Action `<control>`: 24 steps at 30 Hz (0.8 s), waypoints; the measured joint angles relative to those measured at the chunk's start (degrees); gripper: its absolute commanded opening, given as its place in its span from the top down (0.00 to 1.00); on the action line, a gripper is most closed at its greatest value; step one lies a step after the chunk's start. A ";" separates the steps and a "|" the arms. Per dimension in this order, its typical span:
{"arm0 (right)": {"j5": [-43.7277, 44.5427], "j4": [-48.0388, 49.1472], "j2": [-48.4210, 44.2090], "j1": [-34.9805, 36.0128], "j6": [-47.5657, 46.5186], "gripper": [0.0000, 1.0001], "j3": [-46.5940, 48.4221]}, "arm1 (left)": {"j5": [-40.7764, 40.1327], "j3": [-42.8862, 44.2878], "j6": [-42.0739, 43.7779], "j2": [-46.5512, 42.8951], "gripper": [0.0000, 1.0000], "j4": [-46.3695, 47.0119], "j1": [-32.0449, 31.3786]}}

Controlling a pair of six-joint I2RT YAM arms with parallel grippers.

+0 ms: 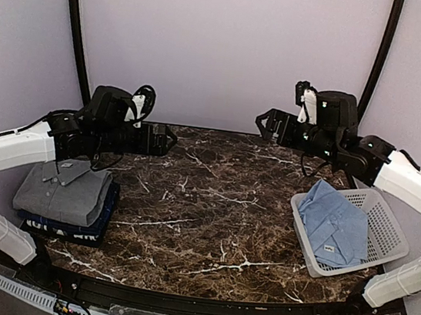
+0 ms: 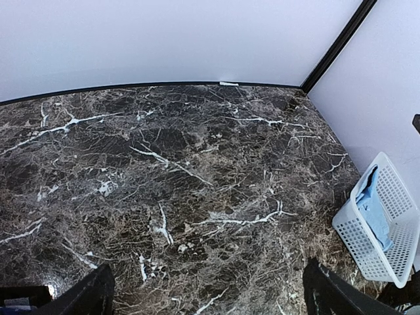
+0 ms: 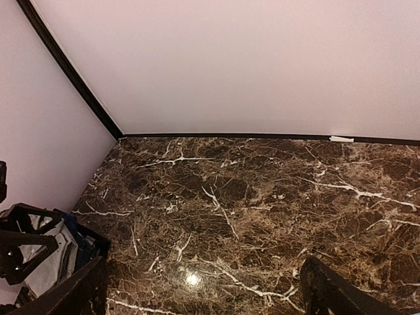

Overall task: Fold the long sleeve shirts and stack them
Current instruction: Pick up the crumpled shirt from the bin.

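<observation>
While both robot arms are hovering above the dark brown, white-veined marble counter (image 1: 212, 204), neither is holding anything. The left pincer (image 1: 168, 138) is standing fully open and empty, pointing toward the middle of the counter from just beyond the stack on the left. The right pincer (image 1: 265, 123) is also gaping wide and empty, hanging over the far right of the counter, beyond the basket.

A folded grey collared shirt (image 1: 62, 191) is lying on top of a folded dark navy shirt (image 1: 100, 219), the two forming a neat stack near the counter's left front corner. A light blue button-front collared shirt (image 1: 334, 220) is sitting rumpled inside a white plastic lattice basket (image 1: 391, 228) on the right, its cloth rising above the rim on the side facing the middle.

Judging by this, the blue shirt is waiting to be folded. It is looking light, soft and limp, so it is probably going to sag and drape from wherever it is pinched rather than keep any shape. It is not looking fragile. Pinching a raised ridge of cloth near the collar or a shoulder is seeming the surest hold, while a deep reach is risking catching the lattice or dragging the light basket along.
</observation>
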 measured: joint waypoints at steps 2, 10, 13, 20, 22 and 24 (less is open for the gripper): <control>0.85 0.07 -0.42 0.00 0.02 0.01 -1.11 | 0.00 0.00 -0.02 0.00 0.01 0.00 0.00; 5.27 -0.15 -3.54 -0.63 0.94 0.01 -6.08 | -0.02 0.00 -0.02 0.00 0.01 0.00 0.00; 5.55 0.04 -4.55 -2.45 1.60 0.01 -8.22 | -0.02 0.00 -0.02 -0.02 0.01 0.00 0.00; 6.10 -1.55 -4.96 -7.78 3.04 0.01 -12.44 | -0.20 0.00 0.04 -0.02 0.01 -0.02 0.00; 6.36 -2.34 -4.92 -8.74 3.10 0.01 -13.05 | -0.24 0.00 0.04 0.00 0.01 -0.02 0.00; 6.73 -3.48 -4.72 -9.73 3.13 0.01 -13.51 | -0.26 0.00 0.07 -0.02 0.01 -0.02 0.00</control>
